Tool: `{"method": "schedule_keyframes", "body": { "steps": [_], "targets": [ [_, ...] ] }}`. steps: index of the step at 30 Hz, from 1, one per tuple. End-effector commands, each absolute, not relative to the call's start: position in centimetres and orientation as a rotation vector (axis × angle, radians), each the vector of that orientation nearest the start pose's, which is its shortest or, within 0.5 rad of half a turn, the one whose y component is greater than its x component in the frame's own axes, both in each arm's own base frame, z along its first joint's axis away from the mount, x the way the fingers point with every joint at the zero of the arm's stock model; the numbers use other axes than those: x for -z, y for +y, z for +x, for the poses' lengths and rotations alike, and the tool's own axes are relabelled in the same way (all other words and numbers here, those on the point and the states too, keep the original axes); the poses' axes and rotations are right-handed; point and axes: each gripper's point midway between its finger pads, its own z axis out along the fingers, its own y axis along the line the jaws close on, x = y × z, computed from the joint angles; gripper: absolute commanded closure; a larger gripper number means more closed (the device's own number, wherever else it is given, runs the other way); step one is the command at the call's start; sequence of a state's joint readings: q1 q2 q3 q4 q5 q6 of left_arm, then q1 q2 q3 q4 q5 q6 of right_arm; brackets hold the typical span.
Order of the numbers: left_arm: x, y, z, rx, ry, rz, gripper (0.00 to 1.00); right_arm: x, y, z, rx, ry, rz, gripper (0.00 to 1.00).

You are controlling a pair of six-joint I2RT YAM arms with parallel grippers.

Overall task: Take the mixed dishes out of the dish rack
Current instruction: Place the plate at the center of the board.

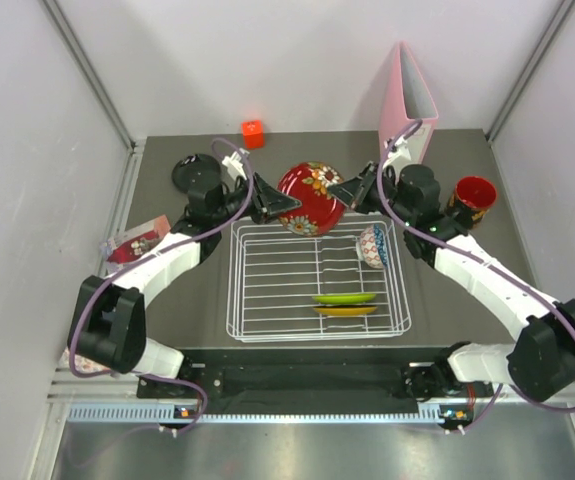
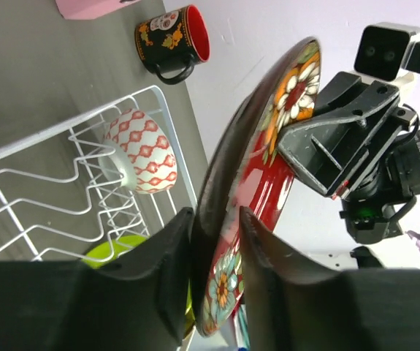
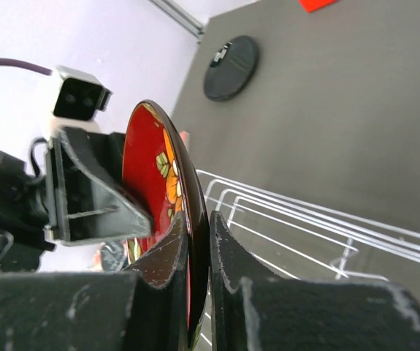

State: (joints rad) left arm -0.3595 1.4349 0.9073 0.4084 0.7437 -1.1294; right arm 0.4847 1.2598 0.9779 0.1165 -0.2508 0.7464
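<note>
Between the two claws hangs the red plate [image 1: 312,197], held roughly flat just above the far rail of the dish rack [image 1: 235,290] and clear of the wires. My read is it's a handover. Each claw pinches an opposite rim, so the plate can't swing while one side lets go. The black plate [image 3: 230,67] sits on the table out behind the left claw, so I'd guess this one heads that way too.

Right claw [image 3: 196,227]: nearly fully closed, both fingers clamped onto the thin rim, one on each face. That grip looks solid.

Left claw [image 2: 215,219]: only part open, jaws straddling the other rim. From its wrist view both pads look pressed against the plate, back and front, so I'd call it gripping, though the bite is shallow.

Below and nearer than the claws, the rack holds the rest:
- patterned bowl [image 2: 145,152], tipped against a divider under the right claw
- lime green plate [image 1: 344,298] and gold plate [image 1: 345,311], slotted at the near end

The cup [image 2: 173,38] is on the table, outside the rack, beyond the right claw.
</note>
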Motion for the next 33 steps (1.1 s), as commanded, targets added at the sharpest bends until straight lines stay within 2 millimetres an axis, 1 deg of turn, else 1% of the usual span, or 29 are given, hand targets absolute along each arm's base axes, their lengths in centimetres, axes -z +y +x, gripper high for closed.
{"method": "schedule_keyframes", "body": {
  "steps": [1,3,4,8,9,10,11,12,13,14,15,16,17,18,19,20,21,22,23,24,25,26,27,28,29,30,31,32,33],
  "targets": [
    [-29.2,-28.8,30.8,1.706,1.878,0.054,0.77,-33.1,27.3,34.1,-1.256,1.7,0.008,1.0],
    [-29.0,-28.9,30.7,1.707,1.882,0.056,0.87,-32.9,27.5,34.0,-1.271,1.709,0.003,1.0],
    [-28.9,-28.9,30.6,1.708,1.886,0.052,0.99,-32.7,27.7,34.0,-1.275,1.715,-0.003,1.0],
    [-28.9,-28.6,30.9,1.679,1.879,0.026,1.0,-32.1,27.5,34.0,-1.251,1.736,-0.007,1.0],
    [-29.0,-28.5,30.9,1.664,1.875,0.027,1.0,-31.6,27.3,34.0,-1.227,1.759,0.0,0.96],
    [-29.0,-28.4,31.1,1.646,1.877,0.018,1.0,-31.4,27.1,34.0,-1.213,1.767,-0.001,0.7],
    [-29.6,-27.9,31.5,1.606,1.854,-0.006,1.0,-31.3,26.9,34.0,-1.196,1.77,-0.001,0.56],
    [-30.0,-27.5,32.0,1.563,1.835,-0.009,1.0,-30.9,26.6,34.2,-1.169,1.788,0.021,0.47],
    [-30.2,-27.1,32.1,1.539,1.842,-0.029,1.0,-31.0,26.2,34.1,-1.153,1.786,0.03,0.31],
    [-30.6,-26.7,32.6,1.515,1.827,-0.049,1.0,-31.0,25.9,34.1,-1.128,1.785,0.029,0.25],
    [-31.2,-26.1,33.2,1.503,1.807,-0.075,1.0,-30.5,25.4,34.2,-1.097,1.803,0.053,0.2],
    [-31.7,-25.7,33.6,1.495,1.789,-0.091,1.0,-30.9,25.0,33.9,-1.083,1.793,0.056,0.12],
    [-31.9,-25.4,34.0,1.484,1.783,-0.115,1.0,-30.8,24.7,33.9,-1.061,1.798,0.059,0.1],
    [-32.5,-24.6,34.9,1.466,1.764,-0.159,1.0,-30.2,24.2,34.0,-1.028,1.826,0.082,0.08],
    [-32.6,-24.1,35.5,1.454,1.76,-0.189,1.0,-30.4,23.8,33.8,-1.012,1.825,0.094,0.06],
    [-32.2,-23.4,36.2,1.436,1.777,-0.24,1.0,-30.2,23.4,33.8,-0.984,1.831,0.105,0.05],
    [-32.2,-21.9,37.4,1.419,1.763,-0.318,1.0,-30.0,22.7,33.8,-0.953,1.834,0.132,0.05],
    [-31.8,-20.9,38.4,1.4,1.76,-0.381,1.0,-30.5,22.2,33.5,-0.944,1.814,0.143,0.04],
    [-31.4,-19.9,39.2,1.385,1.756,-0.433,1.0,-30.0,21.8,33.3,-0.928,1.819,0.156,0.04],
    [-31.0,-18.0,40.3,1.364,1.739,-0.513,1.0,-30.0,21.4,33.3,-0.909,1.809,0.167,0.04],
    [-30.3,-16.9,41.3,1.339,1.732,-0.562,1.0,-30.5,21.0,32.8,-0.908,1.791,0.164,0.04],
    [-29.9,-15.9,42.0,1.317,1.721,-0.596,1.0,-30.3,20.8,32.7,-0.895,1.791,0.157,0.04],
    [-30.1,-14.2,43.0,1.285,1.694,-0.63,1.0,-30.3,20.7,32.5,-0.89,1.787,0.152,0.04],
    [-29.0,-13.5,44.2,1.263,1.705,-0.663,1.0,-30.7,20.5,32.2,-0.89,1.774,0.148,0.04],
    [-28.8,-12.9,44.9,1.249,1.701,-0.671,1.0,-30.5,20.4,32.1,-0.885,1.775,0.14,0.05],
    [-29.3,-12.2,46.0,1.229,1.686,-0.661,1.0,-30.4,20.4,31.9,-0.886,1.774,0.134,0.05],
    [-27.6,-12.1,47.4,1.215,1.722,-0.679,1.0,-30.2,20.4,31.8,-0.887,1.778,0.128,0.06],
    [-28.6,-12.1,48.6,1.207,1.714,-0.637,1.0,-30.1,20.5,31.6,-0.888,1.781,0.112,0.07],
    [-28.1,-12.2,49.5,1.208,1.737,-0.635,1.0,-30.0,20.7,31.5,-0.895,1.788,0.093,0.07]
  ]
}}
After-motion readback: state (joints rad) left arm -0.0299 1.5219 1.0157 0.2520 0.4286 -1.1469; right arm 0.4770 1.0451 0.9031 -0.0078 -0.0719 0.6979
